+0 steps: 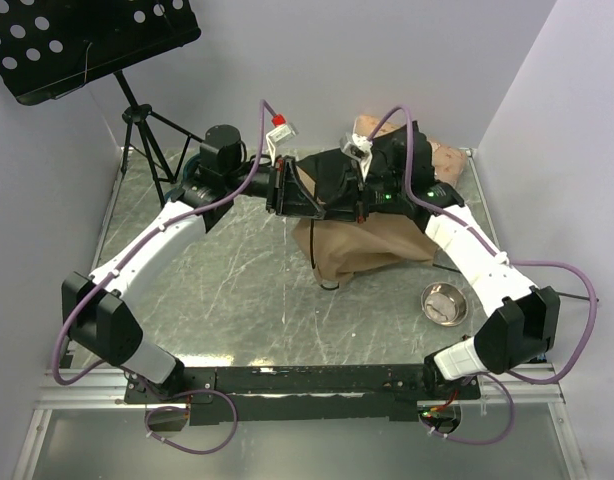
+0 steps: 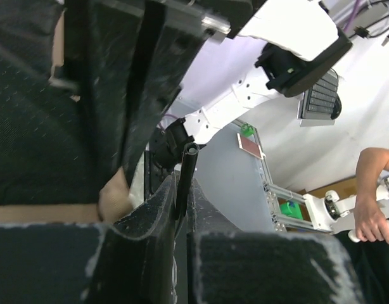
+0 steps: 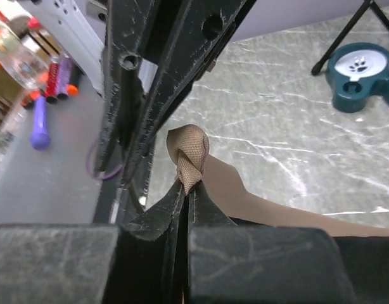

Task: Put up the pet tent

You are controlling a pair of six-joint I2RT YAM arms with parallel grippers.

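We see tent (image 1: 367,248) slumped on bench (image 1: 227,300), barely begun; left tool (image 2: 182,212) nips pole (image 2: 187,174), right tool (image 3: 187,196) pinches tent's tan fold (top lifted); raising frame remains

I am pinching a tan fold of the pet tent (image 1: 362,245), which is sagging collapsed at mid-table, black base panel (image 1: 315,192) tilting upright, thin black pole (image 2: 185,177) poking out.
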